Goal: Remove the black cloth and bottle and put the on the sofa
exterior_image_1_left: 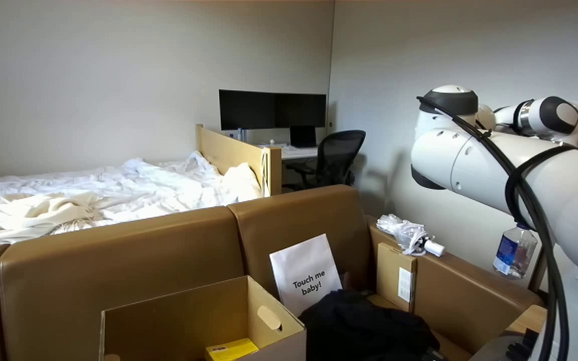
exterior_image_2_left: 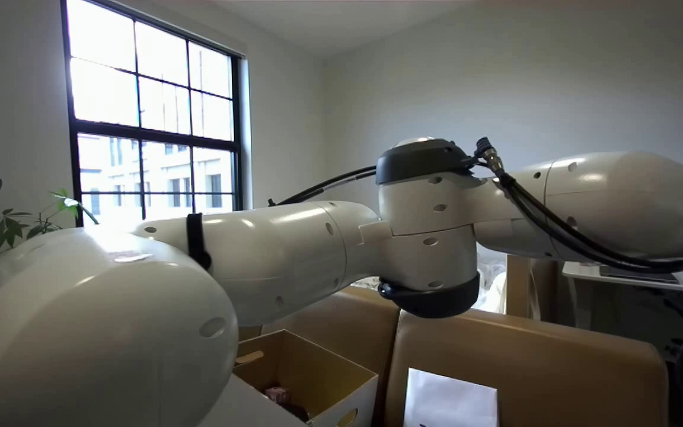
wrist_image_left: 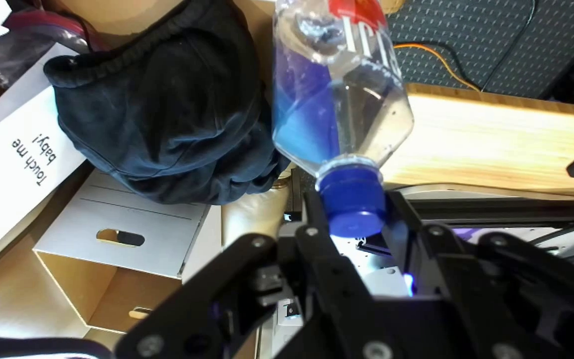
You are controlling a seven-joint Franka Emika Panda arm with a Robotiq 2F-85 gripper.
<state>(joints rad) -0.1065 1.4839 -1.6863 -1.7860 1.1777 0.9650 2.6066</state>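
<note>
The small clear plastic bottle with blue cap and blue label (exterior_image_1_left: 515, 253) hangs in the air at the right of the scene, cap uppermost and slightly tilted. The black two-finger gripper (wrist_image_left: 356, 202) is grasping it by the cap. Judged empty, the bottle should be light; its smooth thin wall would likely slip or dent if squeezed, so the stiff cap is the sounder hold, though the body may swing. The crumpled black fabric garment (exterior_image_1_left: 369, 326) lies at the right end of the brown leather-look sofa (exterior_image_1_left: 118, 260), just right of the open brown cardboard box (exterior_image_1_left: 178, 321). It should prove soft and limp; a raised fold is the recommended hold. The white jointed robot arm (exterior_image_1_left: 560, 175) is doubled back: elbow to the left, forearm running far and right, wrist raised. In an exterior view the arm mostly hides the gripper; the fingers (wrist_image_left: 315, 219) are judged to point downward.
</note>
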